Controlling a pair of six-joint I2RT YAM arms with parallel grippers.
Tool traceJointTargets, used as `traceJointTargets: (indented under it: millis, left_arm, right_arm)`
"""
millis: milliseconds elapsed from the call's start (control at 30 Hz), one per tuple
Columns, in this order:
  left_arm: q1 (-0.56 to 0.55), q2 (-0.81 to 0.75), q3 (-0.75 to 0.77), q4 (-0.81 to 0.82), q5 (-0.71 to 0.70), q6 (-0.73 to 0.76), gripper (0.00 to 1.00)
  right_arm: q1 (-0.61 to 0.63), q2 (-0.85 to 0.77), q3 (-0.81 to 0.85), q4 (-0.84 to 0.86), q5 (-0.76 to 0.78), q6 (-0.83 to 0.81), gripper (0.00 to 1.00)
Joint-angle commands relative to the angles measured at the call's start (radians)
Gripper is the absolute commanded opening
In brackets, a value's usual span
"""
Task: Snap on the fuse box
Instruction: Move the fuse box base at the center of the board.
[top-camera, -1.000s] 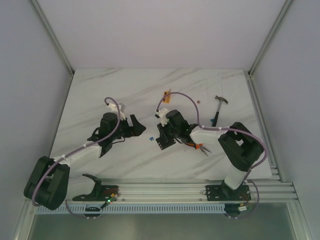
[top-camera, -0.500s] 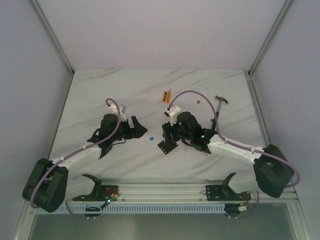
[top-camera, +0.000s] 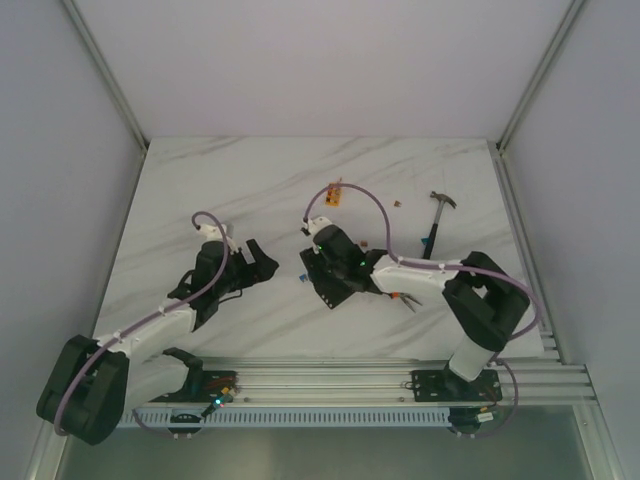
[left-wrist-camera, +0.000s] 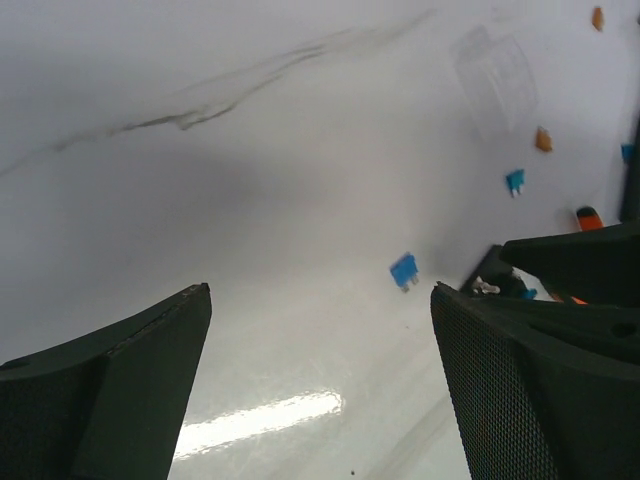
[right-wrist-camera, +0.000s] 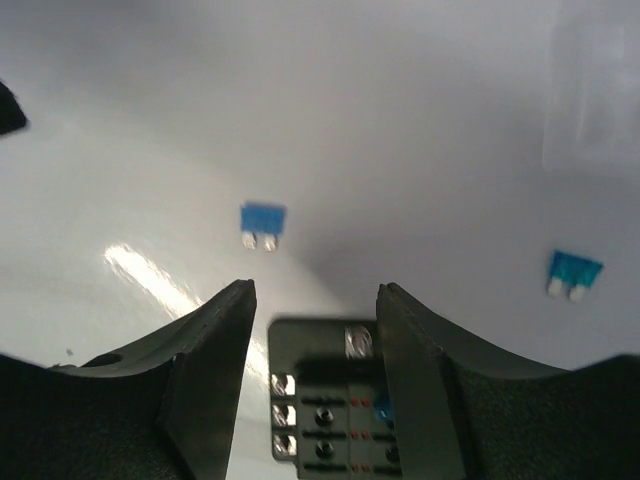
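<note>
White marble counter (top-camera: 200, 180) carries everything. Nearest, the left end effector (left-wrist-camera: 320, 295) hovers empty with its fingers spread wide, and a loose blue fuse (left-wrist-camera: 404, 270) lies just beyond it. To its right, the right end effector (right-wrist-camera: 315, 288) stands parted over the black fuse box (right-wrist-camera: 325, 420), which sits flat at mid-counter between the fingers, ungripped. Farther back lie a small orange block (top-camera: 335, 193) and a hammer (top-camera: 437, 215).
</note>
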Motion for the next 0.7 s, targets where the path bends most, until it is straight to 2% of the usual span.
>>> traceJointTargets:
  millis: [0, 233, 667]
  left_arm:
    - [0.015, -0.032, -0.025, -0.034, -0.093, -0.048, 1.0]
    - [0.021, -0.098, -0.052, -0.11, -0.207, -0.08, 1.0]
    - [0.021, -0.141, -0.065, -0.14, -0.223, -0.06, 1.0]
  right_arm:
    - [0.037, 0.062, 0.117, -0.054, 0.081, 0.025, 0.58]
    - [0.085, 0.2, 0.264, -0.155, 0.137, 0.046, 0.56]
    - [0.088, 0.312, 0.384, -0.277, 0.107, 0.091, 0.52]
